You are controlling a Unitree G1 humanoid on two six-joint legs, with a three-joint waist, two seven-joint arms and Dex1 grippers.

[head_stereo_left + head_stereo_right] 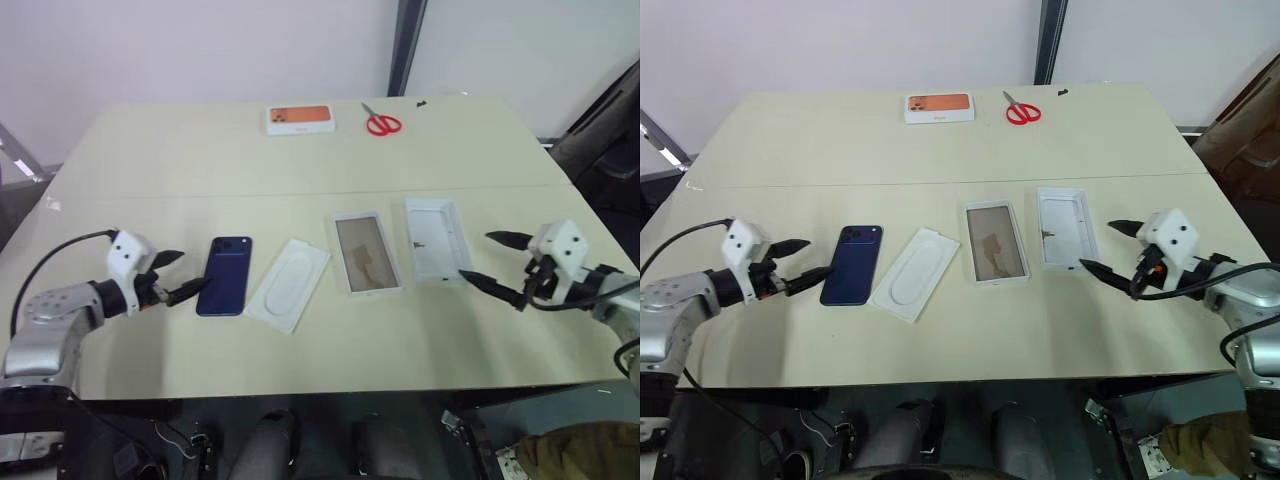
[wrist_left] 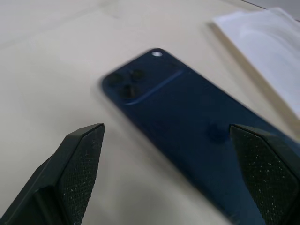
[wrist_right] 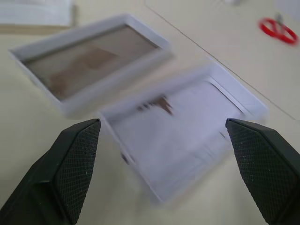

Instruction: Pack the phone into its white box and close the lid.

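Left eye view, left tool (image 1: 176, 274) wide open, seemingly untouching phone (image 1: 225, 275).

Phone (image 1: 224, 275) left of box (image 1: 366, 254)

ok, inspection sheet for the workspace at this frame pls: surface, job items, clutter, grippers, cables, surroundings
Surface: pale table, seam running across its middle.
Job's things: phone lies back up near the left side; white box open, tan floor bare; lid lies inside up beside the box, toward the right. All three apart.
Clutter: white insert between phone and box; orange-topped box and red scissors at the far edge.
Grippers: left gripper open, just short of the phone, holding nothing; right gripper open, beside the lid, holding nothing.
Cables: black cable looping over the left arm; another by the right wrist.
Surroundings: pale wall, dark post.
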